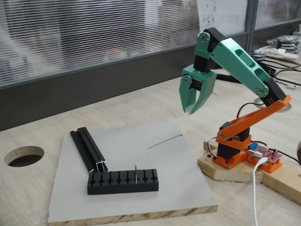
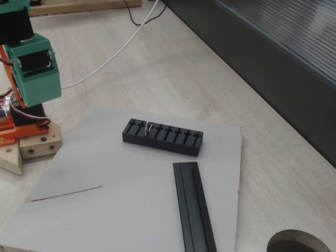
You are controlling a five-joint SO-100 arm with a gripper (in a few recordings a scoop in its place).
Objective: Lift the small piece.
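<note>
Black slotted block [image 1: 122, 181], grey board [image 1: 160, 160], pale wooden worktop [image 1: 33, 132], green fingers [image 1: 190, 96], seemingly silvery small piece [image 1: 135, 173].

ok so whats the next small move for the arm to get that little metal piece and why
Probably swing the gripper out and down toward the small piece, which stands upright in a slot of the black slotted block. The gripper hangs high above the grey board, well off to the right of the block in this fixed view, with its jaws only slightly apart and nothing between them.

slotted block [image 1: 122, 182], black rail [image 1: 88, 149], grey board [image 1: 178, 188]
</note>
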